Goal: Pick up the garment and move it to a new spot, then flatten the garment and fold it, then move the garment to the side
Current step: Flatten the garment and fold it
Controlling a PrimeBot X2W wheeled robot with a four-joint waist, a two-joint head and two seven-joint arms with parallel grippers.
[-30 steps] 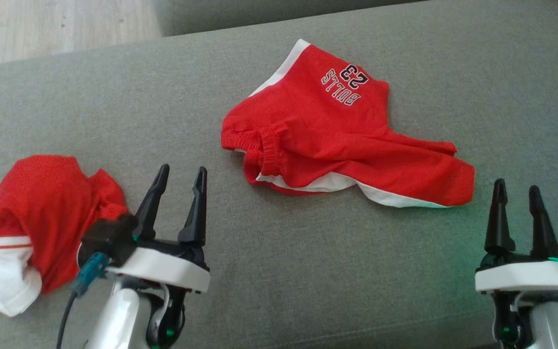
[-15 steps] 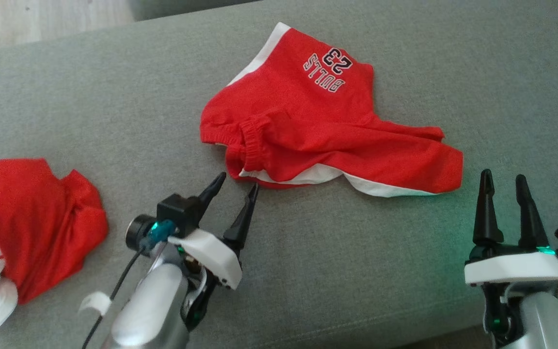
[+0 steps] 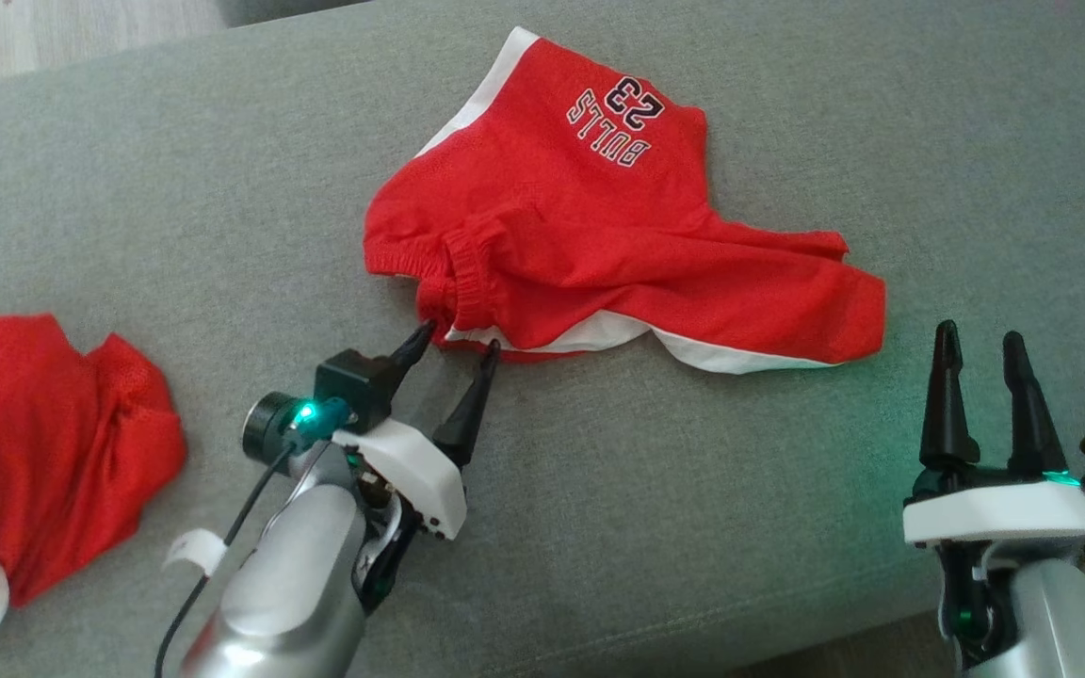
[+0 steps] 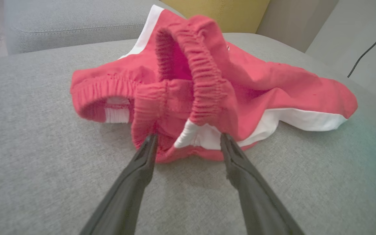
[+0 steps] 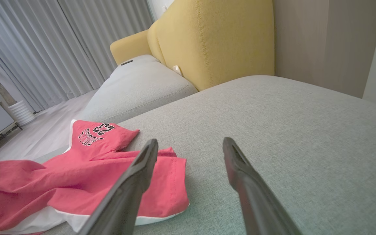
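Left gripper: your fingers stand spread at the waistband edge of the shorts, pinching nothing.
Right gripper: spread and empty, lower right.
Cut off: you see a second red garment run off the left edge.
Writing: "BULLS 23", upside down.
Shorts: upper centre, crumpled on the grey sofa.

Matt red cloth shorts on coarse grey woven cushion.
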